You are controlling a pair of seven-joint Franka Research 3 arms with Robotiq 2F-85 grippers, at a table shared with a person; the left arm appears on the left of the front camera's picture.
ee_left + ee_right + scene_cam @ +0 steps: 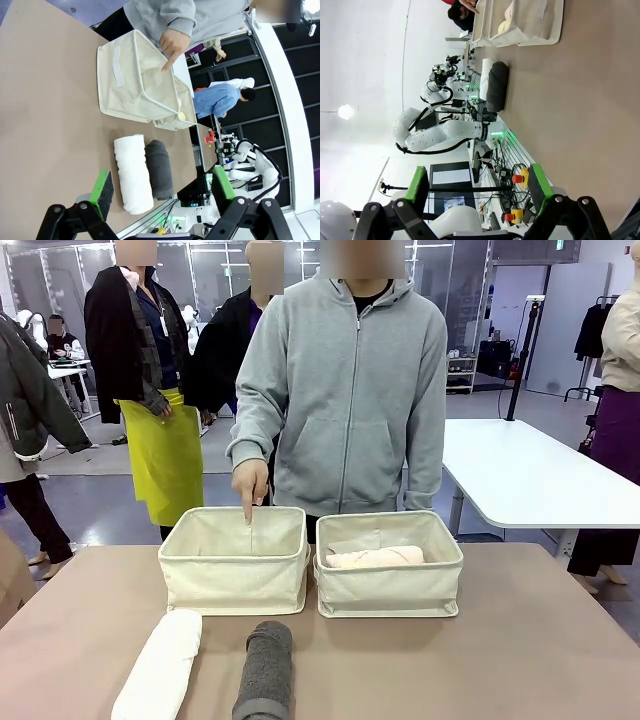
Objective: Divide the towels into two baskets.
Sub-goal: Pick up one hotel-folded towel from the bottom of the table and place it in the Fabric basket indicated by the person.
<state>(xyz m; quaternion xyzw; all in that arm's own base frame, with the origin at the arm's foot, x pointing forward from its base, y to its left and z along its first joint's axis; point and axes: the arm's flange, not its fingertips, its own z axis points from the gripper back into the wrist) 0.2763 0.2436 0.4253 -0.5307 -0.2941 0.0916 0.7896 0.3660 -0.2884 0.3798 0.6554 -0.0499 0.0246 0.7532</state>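
The left tool [162, 185] stands wide open. Its two black fingers rise from 7 and 5 o'clock of the left wrist view, black pads [103, 186] facing each other, and it grips nothing. The right tool [479, 182] is spread just as wide in the right wrist view, fingers likewise at 7 and 5 o'clock, and it is empty too. In the front view the person's hand [250, 480] sits toward 9 o'clock of centre, loosely curled, index finger stretched straight to 6 o'clock. In the left wrist view that hand lies near 12 o'clock, finger aimed to 7 o'clock. The other arm hangs straight at the person's side, its hand hidden.
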